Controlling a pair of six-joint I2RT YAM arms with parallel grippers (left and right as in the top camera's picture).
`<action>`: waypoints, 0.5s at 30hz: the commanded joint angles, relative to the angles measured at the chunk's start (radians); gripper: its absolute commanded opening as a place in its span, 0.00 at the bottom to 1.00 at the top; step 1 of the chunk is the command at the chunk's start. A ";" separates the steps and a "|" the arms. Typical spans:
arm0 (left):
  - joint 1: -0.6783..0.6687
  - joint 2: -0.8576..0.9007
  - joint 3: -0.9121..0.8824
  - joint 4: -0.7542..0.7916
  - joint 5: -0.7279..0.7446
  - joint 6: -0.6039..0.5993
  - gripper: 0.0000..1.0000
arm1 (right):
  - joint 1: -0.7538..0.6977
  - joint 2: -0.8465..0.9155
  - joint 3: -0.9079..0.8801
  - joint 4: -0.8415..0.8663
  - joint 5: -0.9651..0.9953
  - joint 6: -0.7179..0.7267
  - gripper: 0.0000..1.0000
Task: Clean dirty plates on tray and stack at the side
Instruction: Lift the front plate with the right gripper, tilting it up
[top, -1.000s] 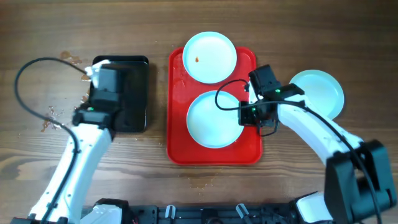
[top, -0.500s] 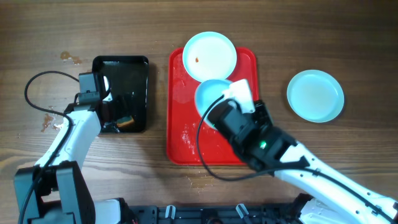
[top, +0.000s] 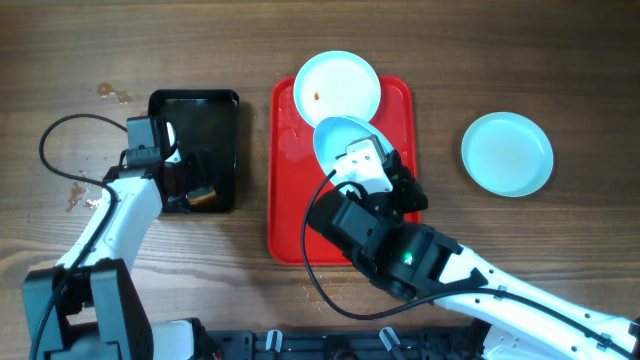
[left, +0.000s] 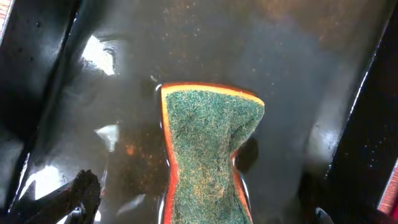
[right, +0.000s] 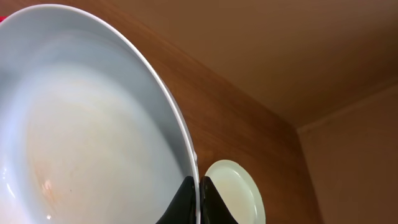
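Right hand is clamped on the rim of the lifted plate; left hand is spread wide astride the sponge. On the table, the red tray is seen beneath that plate, which is tilted on edge, with a smeared plate at its far end. The black tray is set to its left and a third plate well to its right. A faint orange trace is noted on the lifted plate, which is judged to lie rightward of the sponge, the left arm being nearer for wiping.
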 joint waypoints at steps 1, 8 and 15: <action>0.005 0.002 0.000 0.000 0.015 0.009 1.00 | 0.005 -0.016 0.024 0.007 0.041 -0.008 0.04; 0.005 0.002 0.000 0.000 0.015 0.009 1.00 | 0.005 -0.016 0.024 0.007 0.041 -0.030 0.04; 0.005 0.002 0.000 0.000 0.015 0.009 1.00 | 0.005 -0.016 0.024 0.043 0.041 -0.031 0.04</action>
